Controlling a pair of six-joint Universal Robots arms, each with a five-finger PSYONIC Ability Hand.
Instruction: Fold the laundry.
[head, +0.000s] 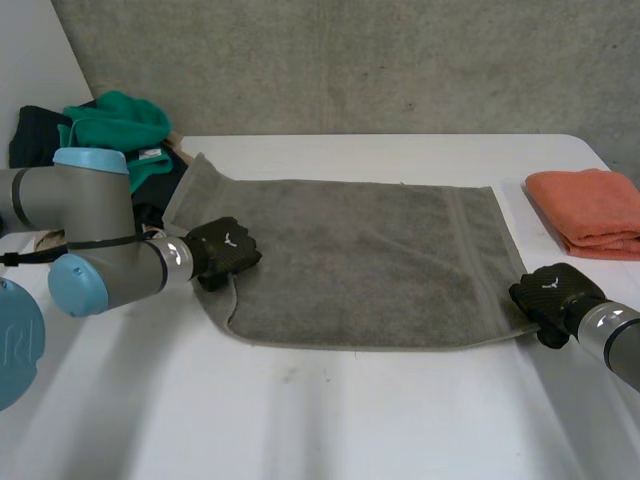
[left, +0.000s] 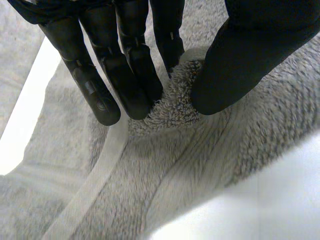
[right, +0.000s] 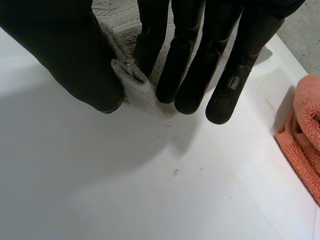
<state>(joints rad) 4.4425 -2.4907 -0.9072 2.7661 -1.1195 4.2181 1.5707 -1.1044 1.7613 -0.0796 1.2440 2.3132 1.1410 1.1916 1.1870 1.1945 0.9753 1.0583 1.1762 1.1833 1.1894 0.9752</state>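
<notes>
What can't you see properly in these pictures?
1. Head view: the pile of clothes is partly hidden behind the left arm.
2. Head view: the orange towel is cut off by the picture's edge.
3. Head view: the backs of the left hand and right hand cover the spots where they pinch the grey towel.

Left hand (head: 222, 250), right hand (head: 548, 292): forearms low, straight fingers pinching grey towel (head: 370, 260) against thumbs.

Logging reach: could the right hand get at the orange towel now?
Probably, once freed: the right hand pinches a corner of the grey towel, with bare table between it and the orange towel.
</notes>
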